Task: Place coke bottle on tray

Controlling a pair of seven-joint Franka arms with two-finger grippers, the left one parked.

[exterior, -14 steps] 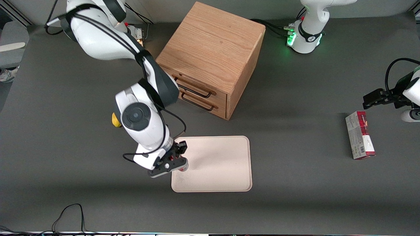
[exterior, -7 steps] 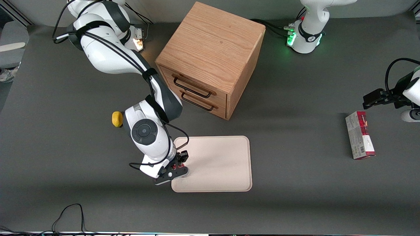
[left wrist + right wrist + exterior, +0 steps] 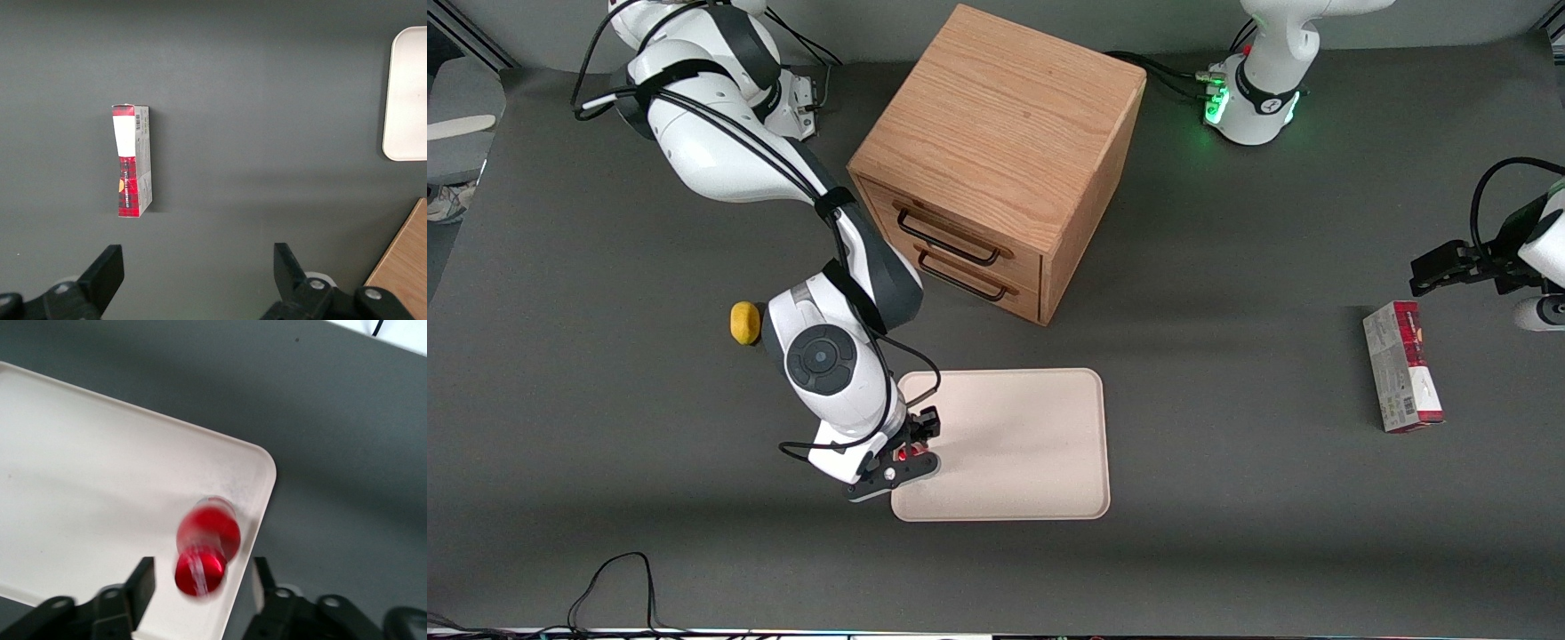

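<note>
The coke bottle, tiny, red with a red cap, stands on the cream-white tray close to one rounded corner. It looks blurred. My right gripper is open right above it, with a finger on each side and a gap between each finger and the bottle. In the front view the gripper hangs over the tray at its corner nearest the working arm's end and the front camera. A bit of the red bottle shows between the fingers.
A wooden drawer box stands farther from the front camera than the tray. A yellow lemon lies beside my arm. A red-and-grey carton lies toward the parked arm's end, also in the left wrist view.
My arm swung down and the gripper shifted slightly nearer the front camera over the tray's corner, then almost stopped. More of the red bottle shows between the fingers now.
</note>
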